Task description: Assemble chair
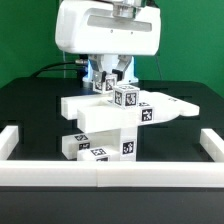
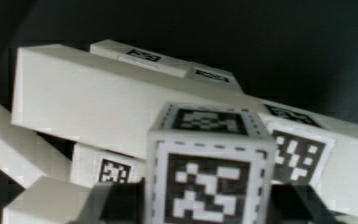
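Note:
The chair's white tagged parts stand joined in a stack in the middle of the black table. In the exterior view a broad slab [image 1: 165, 108] lies across the top, with blocky bars [image 1: 100, 146] below it. A short white post [image 1: 125, 98] with black-and-white tags rises at the slab's upper edge. My gripper [image 1: 113, 80] comes down from above and is shut on this post. In the wrist view the post [image 2: 211, 165] fills the centre between my dark fingers [image 2: 123, 205], and a large white slab [image 2: 87, 100] lies behind it. My gripper [image 2: 210, 208] holds the post's sides.
White border rails run along the exterior view's left [image 1: 10, 141], right [image 1: 212, 141] and front [image 1: 110, 178] of the black table. The arm's white body [image 1: 108, 30] hangs above the stack. A green backdrop stands behind.

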Action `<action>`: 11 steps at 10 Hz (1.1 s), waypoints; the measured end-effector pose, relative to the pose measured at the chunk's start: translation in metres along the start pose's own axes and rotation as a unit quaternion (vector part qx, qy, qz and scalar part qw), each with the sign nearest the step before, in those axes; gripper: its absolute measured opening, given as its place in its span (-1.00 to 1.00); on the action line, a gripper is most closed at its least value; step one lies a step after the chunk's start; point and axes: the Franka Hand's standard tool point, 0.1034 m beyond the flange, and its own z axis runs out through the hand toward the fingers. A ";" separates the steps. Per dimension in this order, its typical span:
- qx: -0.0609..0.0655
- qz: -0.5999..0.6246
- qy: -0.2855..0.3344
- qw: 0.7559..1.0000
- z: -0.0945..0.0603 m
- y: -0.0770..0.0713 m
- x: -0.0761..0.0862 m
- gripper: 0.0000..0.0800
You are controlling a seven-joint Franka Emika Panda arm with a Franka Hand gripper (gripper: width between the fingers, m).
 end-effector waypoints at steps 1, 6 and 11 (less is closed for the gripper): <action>0.000 0.000 -0.001 1.000 0.001 0.000 -0.001 -0.27; -0.001 0.001 -0.001 1.000 0.002 0.001 0.000 -0.27; -0.001 0.001 -0.001 1.000 0.002 0.001 0.000 -0.27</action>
